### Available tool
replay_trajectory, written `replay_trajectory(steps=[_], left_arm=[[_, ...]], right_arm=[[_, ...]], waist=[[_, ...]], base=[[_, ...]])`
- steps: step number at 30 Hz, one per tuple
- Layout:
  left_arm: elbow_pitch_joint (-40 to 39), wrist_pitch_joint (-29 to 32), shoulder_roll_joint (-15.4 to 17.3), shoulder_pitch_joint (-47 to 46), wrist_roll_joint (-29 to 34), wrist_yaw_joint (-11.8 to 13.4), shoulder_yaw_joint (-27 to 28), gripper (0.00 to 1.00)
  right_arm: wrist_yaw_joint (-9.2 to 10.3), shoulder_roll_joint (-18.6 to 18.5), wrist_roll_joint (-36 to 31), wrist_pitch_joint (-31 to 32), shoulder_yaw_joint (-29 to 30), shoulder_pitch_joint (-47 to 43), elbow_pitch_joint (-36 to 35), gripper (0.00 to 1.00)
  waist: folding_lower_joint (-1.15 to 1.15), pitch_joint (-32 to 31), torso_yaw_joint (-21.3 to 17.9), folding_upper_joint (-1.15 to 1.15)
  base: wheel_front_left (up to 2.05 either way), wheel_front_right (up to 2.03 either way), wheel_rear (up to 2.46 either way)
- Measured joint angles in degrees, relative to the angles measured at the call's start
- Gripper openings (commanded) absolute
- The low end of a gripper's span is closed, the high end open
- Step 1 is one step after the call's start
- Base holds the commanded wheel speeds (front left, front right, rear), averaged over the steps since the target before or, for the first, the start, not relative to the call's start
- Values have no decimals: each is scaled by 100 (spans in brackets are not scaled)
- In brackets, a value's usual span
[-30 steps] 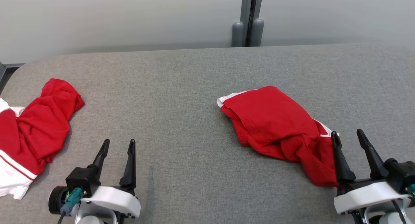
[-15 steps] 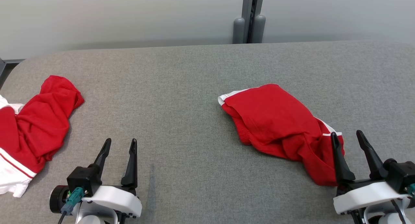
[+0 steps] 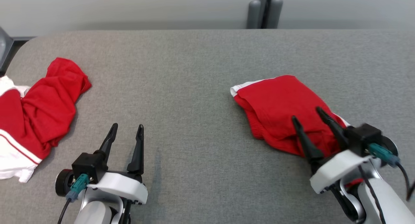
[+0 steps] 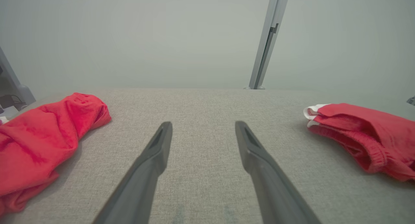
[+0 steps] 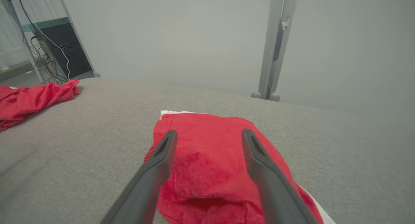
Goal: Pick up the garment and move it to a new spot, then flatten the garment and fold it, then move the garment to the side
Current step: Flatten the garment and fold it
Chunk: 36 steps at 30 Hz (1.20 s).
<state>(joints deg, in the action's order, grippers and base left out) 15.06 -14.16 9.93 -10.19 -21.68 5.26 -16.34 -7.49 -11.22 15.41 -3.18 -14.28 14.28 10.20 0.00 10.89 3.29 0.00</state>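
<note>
Right gripper [image 3: 305, 113] hangs spread over the red garment [image 3: 275, 100] (left gripper [image 3: 127, 125] spread too)

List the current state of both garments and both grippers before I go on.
Right garment: bunched in a loose heap on the table, not flattened, not held.
Left garment: crumpled near the table's left edge, untouched.
Right gripper: open, fingers over the right garment's near part, gripping nothing.
Left gripper: open, empty, over bare table between the garments.
</note>
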Motion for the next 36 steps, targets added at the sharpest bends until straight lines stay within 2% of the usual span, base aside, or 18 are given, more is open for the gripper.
replay_trajectory(steps=[7,14,15,16,17,18,27,36], left_arm=[[86,-52,-87,-218,5,-57,12,100],[194,-83,-188,-353,44,-113,55,100],[207,-83,-198,-353,51,-114,63,100],[212,-83,-207,-356,52,-115,76,100],[215,-83,-212,-364,60,-116,90,100],[211,-85,-222,-382,69,-119,114,100],[196,-98,-299,-427,192,-216,263,100],[220,-99,-321,-422,252,-275,369,100]], right_arm=[[-1,-467,242,786,-912,712,269,100],[0,-728,312,1318,-1218,1139,639,100],[0,-725,331,1318,-1207,1155,669,77],[-1,-722,350,1322,-1196,1163,699,41],[-1,-724,371,1322,-1182,1170,709,15],[-1,-720,375,1322,-1149,1174,722,0],[-1,-632,443,832,-834,1257,449,0],[0,-331,487,243,-698,1579,-193,0]], waist=[[0,332,258,0],[0,596,446,0],[0,618,458,0],[0,637,464,0],[0,651,464,0],[0,661,458,0],[0,651,343,0],[0,494,250,0]], base=[[0,0,0],[0,0,0],[0,0,0],[0,0,0],[0,0,0],[0,0,0],[0,0,0],[0,0,0]])
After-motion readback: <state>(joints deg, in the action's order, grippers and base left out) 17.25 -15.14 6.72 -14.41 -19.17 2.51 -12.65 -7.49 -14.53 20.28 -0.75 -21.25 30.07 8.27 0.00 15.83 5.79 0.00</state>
